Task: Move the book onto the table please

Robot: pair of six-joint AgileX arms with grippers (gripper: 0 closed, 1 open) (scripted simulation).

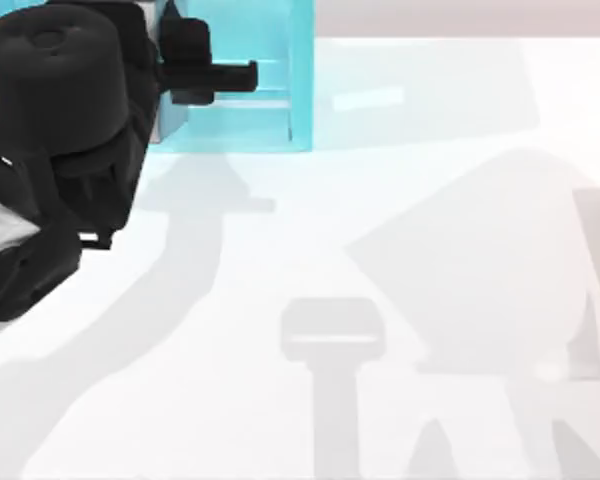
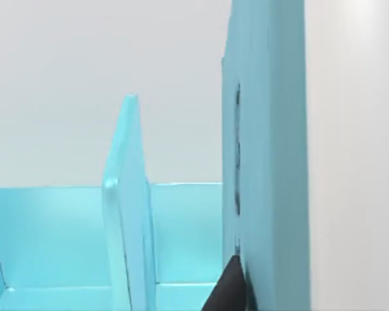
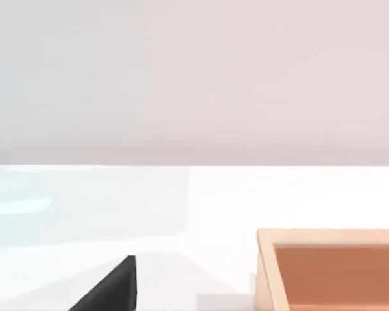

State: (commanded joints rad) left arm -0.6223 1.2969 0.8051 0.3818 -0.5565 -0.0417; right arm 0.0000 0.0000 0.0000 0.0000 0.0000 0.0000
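Left claw (image 1: 242, 76) reaches into the teal shelf (image 1: 302, 90); its opening can't be told; glossy white table (image 1: 430, 250).

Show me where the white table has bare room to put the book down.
The table is bare from the front of the teal shelf across the middle to the wooden box at the top view's right edge. It is crowded at the upper left, where the left arm's gripper reaches into the shelf. The book cannot be made out.

Overhead downward view; wrist views low, close.

Bright, even light; soft grey arm shadows across glossy table (image 1: 430, 150).
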